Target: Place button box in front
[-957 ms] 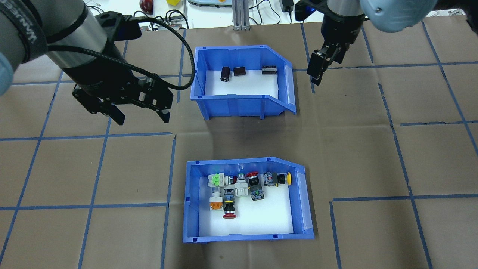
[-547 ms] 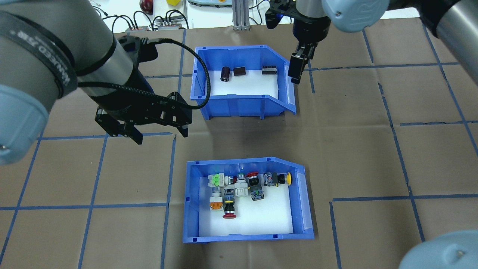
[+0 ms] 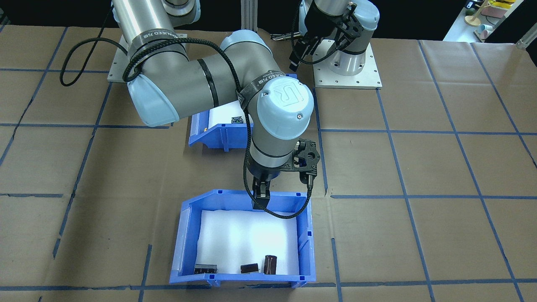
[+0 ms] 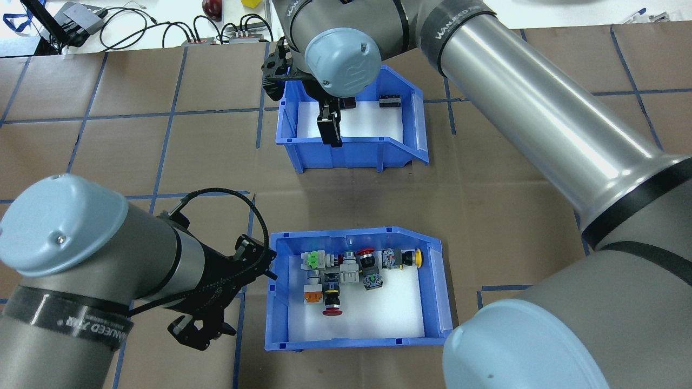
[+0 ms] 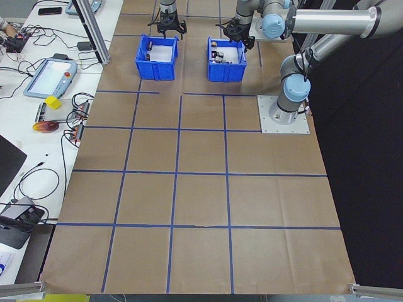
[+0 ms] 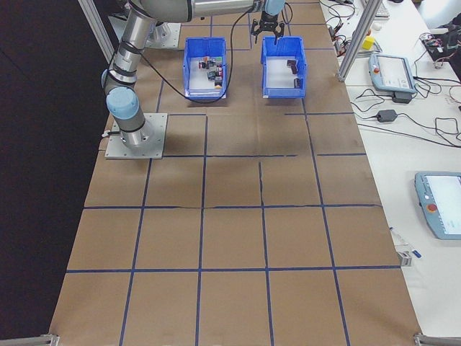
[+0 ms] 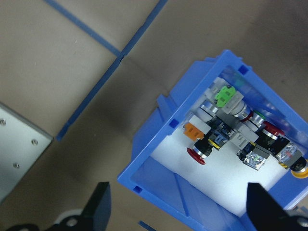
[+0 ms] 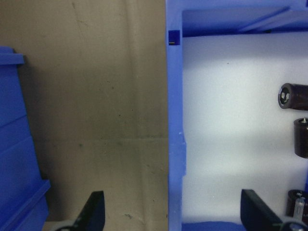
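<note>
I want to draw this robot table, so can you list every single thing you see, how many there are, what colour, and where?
button box: one, blue with white liner, nearer the robot.
push buttons: a cluster, red, orange, yellow, green, inside the button box.
other bin: one, blue with white liner, farther from the robot.
dark parts: three, black, along the other bin's far wall.
table: one, brown with blue tape lines.
left gripper: one, black, open, beside the button box's short wall.
right gripper: one, black, open, over the other bin's near wall.
</note>
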Available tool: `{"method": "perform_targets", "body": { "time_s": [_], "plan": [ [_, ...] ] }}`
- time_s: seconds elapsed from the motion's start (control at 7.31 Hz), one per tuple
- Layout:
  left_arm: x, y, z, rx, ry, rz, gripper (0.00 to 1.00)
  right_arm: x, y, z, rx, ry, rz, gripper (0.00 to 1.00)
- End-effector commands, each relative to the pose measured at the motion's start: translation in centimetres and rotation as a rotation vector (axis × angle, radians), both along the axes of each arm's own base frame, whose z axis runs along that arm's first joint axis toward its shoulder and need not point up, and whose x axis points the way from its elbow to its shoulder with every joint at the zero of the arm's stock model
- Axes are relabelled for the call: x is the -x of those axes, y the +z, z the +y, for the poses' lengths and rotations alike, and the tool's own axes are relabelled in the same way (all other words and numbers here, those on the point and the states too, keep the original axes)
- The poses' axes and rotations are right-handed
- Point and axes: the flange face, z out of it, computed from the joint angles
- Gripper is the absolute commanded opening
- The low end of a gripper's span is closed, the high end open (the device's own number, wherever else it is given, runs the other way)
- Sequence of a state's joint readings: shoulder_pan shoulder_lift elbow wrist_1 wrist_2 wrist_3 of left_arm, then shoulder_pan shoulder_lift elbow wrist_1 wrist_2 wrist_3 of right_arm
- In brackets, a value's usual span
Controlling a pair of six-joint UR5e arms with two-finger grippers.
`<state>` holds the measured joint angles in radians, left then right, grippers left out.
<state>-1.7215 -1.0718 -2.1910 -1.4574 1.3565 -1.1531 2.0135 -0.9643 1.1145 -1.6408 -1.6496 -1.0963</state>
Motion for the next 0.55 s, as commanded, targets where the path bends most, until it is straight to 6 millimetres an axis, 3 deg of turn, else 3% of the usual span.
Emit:
{"method": "perform_targets", "body": {
  "time_s": [0.0, 0.14, 0.41],
  "plan": [
    [0.8, -2.2, 2.0, -0.08, 0.246, 0.004, 0.98, -0.5, -1.8, 0.0, -0.017, 0.029, 0.009, 1.0],
    [2.4, -3.1, 3.5, -0.106, 0.289, -0.018, 0.98, -0.7, -3.3, -0.4, -0.014, 0.024, 0.008, 1.0],
    [3.2, -6.2, 4.6, -0.102, 0.447, -0.002, 0.98, -0.7, -6.2, -0.4, 0.014, 0.015, -0.005, 1.0]
  ]
}}
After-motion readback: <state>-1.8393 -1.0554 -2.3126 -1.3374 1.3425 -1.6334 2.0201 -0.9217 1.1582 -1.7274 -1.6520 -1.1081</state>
